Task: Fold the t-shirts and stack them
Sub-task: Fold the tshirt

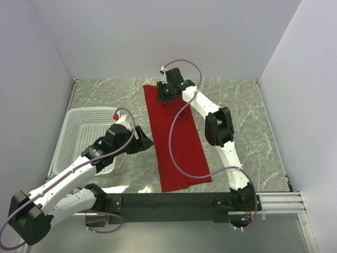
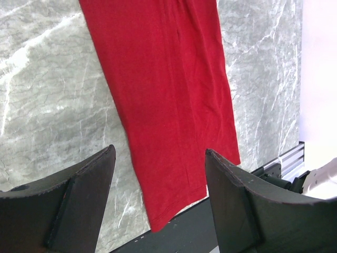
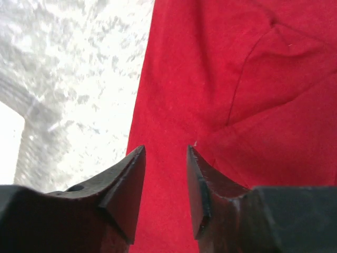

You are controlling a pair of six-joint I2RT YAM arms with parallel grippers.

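- black fingers [image 2: 79,211] of the left gripper [image 2: 159,158] fill the bottom of the left wrist view, spread wide and apart from the cloth
- the t-shirt [image 1: 176,142] lies flat on the marble table [image 1: 237,105], folded into a long narrow strip
- seen from above, the left gripper hangs just beside the strip's 9 o'clock edge, about halfway along it; it does not touch the table
- the right gripper [image 3: 165,153] is over the strip's 12 o'clock end, its jaws a narrow gap apart with red cloth showing flat between them; no cloth is pinched, and whether the tips touch the shirt cannot be told
- the strip's long axis runs from about 12 o'clock to 6 o'clock in the top view, leaning so that the far end sits nearer 11 and the near end nearer 5
- the near end lies at the black rail [image 1: 174,200] that carries the arm bases
- only the top view shows the whole strip, both arms, and the white mesh basket [image 1: 67,126] at 9 o'clock, well apart from the shirt and partly under the left arm
- only the left wrist view shows the near hem close up, its corner reaching the rail's edge, with soft creases running down the cloth
- only the right wrist view shows a curved seam and an overlapping fold toward 1 o'clock, with the shirt's straight edge against pale marble at 10 o'clock
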